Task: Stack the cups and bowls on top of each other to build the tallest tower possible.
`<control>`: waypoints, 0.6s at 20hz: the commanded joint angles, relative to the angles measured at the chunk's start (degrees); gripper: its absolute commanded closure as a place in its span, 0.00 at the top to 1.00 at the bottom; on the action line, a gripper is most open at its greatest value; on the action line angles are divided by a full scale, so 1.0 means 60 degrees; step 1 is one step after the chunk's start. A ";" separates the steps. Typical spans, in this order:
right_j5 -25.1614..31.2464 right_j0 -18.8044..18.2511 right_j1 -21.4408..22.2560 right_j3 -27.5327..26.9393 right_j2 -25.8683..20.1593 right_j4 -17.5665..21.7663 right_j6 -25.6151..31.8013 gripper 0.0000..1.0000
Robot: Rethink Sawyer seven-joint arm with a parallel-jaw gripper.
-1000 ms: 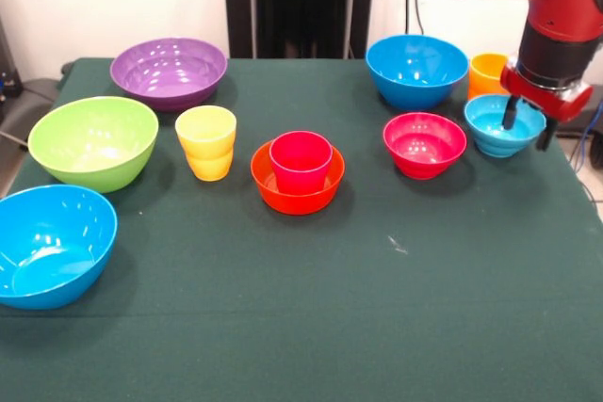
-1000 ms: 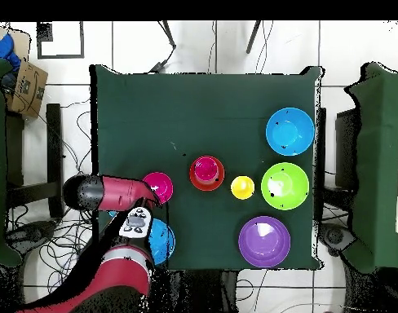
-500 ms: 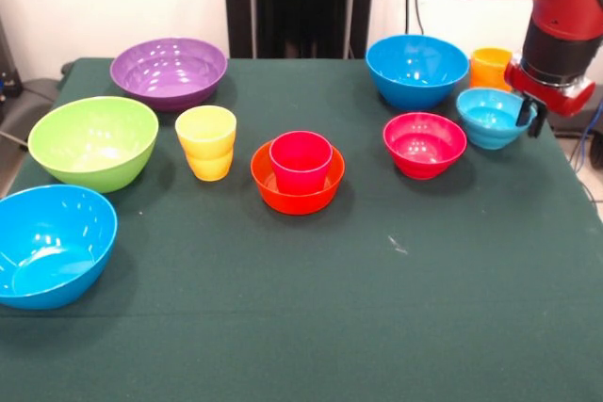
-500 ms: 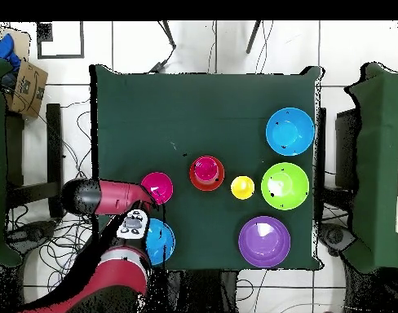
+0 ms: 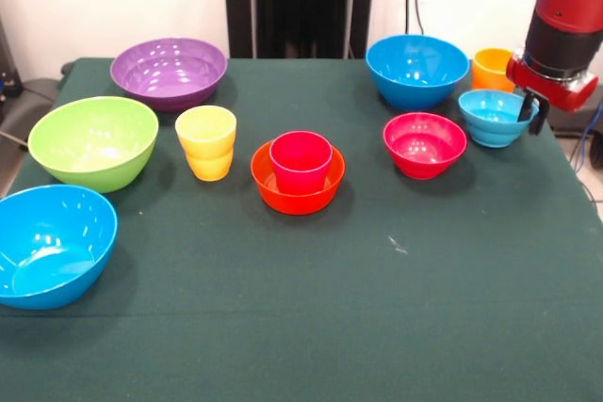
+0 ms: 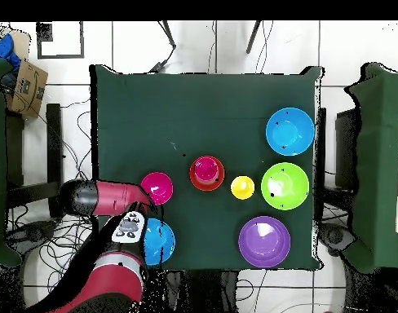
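Gripper (image 5: 530, 112) pinches the far rim of the light blue bowl (image 5: 494, 118), still resting on the table (image 5: 377, 308). Just behind it stands the orange cup (image 5: 491, 69).

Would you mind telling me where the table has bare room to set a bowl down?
The near half of the table, in front of the orange bowl and red bowl, is bare. The far right corner around the gripper is crowded.
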State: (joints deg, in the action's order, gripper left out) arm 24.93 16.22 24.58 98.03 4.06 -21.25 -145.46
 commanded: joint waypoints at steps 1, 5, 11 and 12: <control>0.0016 0.0208 -0.0004 0.0135 -0.0383 0.0521 -0.0555 0.00; 0.1020 0.0266 0.0497 -0.0144 -0.0098 0.0540 -0.0562 0.00; 0.3018 0.0191 0.1244 -0.0831 0.0480 0.0886 -0.0417 0.00; 0.3445 0.0141 0.1338 -0.1060 0.0588 0.0999 -0.0343 0.00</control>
State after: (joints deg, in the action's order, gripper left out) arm 33.94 17.74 29.28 97.12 7.35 -19.51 -145.46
